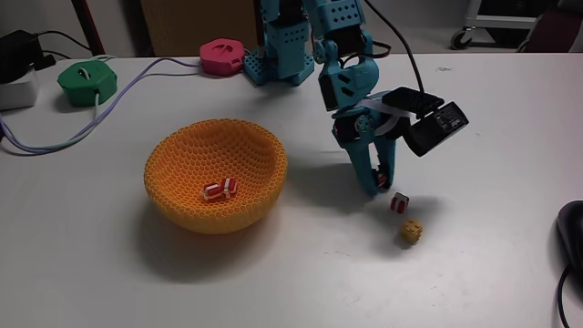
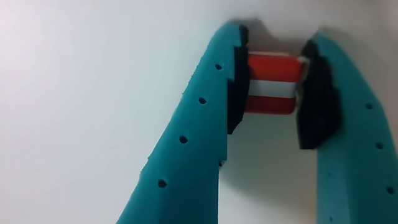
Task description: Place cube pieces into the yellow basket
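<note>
The yellow basket [image 1: 173,196], a mesh bowl, stands left of centre in the fixed view and holds two red-and-white cube pieces [image 1: 219,189]. To its right, my teal gripper [image 1: 381,187] points down at the table. In the wrist view the gripper [image 2: 277,43] has a red-and-white striped cube [image 2: 268,84] between its black pads [image 2: 317,99], touching both. Another striped cube [image 1: 399,202] lies on the table just right of the fingertips. A yellow-orange studded cube [image 1: 412,231] sits a little nearer the front.
A green round device [image 1: 87,82] and a pink one [image 1: 222,56] with cables sit at the back left. The arm's base [image 1: 278,55] stands behind. A dark object [image 1: 572,232] lies at the right edge. A white block [image 1: 16,91] is far left.
</note>
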`<action>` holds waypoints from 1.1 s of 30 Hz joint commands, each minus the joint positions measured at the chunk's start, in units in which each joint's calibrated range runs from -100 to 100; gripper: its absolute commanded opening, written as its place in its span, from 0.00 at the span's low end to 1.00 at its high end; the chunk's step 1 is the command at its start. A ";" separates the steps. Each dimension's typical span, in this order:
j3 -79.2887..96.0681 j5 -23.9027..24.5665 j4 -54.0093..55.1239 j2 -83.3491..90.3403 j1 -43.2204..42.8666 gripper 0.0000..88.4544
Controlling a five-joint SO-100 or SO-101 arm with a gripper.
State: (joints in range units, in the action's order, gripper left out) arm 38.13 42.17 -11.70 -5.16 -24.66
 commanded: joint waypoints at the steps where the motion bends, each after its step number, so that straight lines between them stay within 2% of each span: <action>1: -10.25 -9.13 -21.92 13.88 7.98 0.00; 6: -18.92 -18.32 -40.86 20.41 22.05 0.00; 10: -20.27 -24.81 -45.73 20.51 30.63 0.00; 11: -19.59 -26.13 -45.81 20.41 32.02 0.04; 14: -18.05 -28.62 -49.64 20.13 33.61 0.33; 17: -17.67 -28.72 -53.46 20.03 33.33 0.46; 20: -20.84 -25.40 -55.72 20.70 30.91 0.48; 22: -24.12 -20.81 -56.85 21.17 27.18 0.47; 25: -25.27 -11.04 -53.54 21.64 18.42 0.45; 28: -18.15 -2.20 -40.69 22.21 9.38 0.44; 31: -5.92 3.86 -20.96 21.64 3.04 0.44; 33: 2.07 6.01 -7.76 20.03 0.62 0.44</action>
State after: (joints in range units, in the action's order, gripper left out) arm 31.63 43.74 -39.10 13.82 -20.70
